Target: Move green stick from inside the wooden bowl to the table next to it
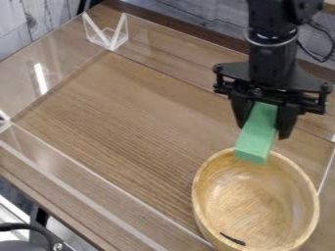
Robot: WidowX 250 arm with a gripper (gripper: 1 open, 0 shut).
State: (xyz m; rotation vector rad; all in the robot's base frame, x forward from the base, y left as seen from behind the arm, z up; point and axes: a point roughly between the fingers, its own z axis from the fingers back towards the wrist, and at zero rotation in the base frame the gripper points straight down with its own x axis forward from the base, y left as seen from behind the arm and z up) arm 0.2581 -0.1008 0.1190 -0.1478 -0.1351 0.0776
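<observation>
Counter [124,108] fills most of what you see: a wide brown wood-grain top with low clear acrylic walls [53,74] along its edges, and a small clear bracket-like piece [105,32] standing at the far left corner. Your black arm [277,39] comes down from the top right of the view, pointing steeply downward. Next in size, the wooden bowl [257,201] sits at the near right of the counter, round, shallow and light tan, with a thick rim; a small dark mark lies on its inside near the front edge, too small for you to identify. Your gripper [265,116] hangs above the far-left part of the bowl's rim, and it is clamped on the green stick [258,135], pinching the stick's upper end between black fingers [244,110]. The stick is bright green, flat and elongated, tilted so its lower end points down and to the left. That lower end hangs over the far-left rim of the bowl, and you cannot tell from this view whether it touches the rim or clears it.
</observation>
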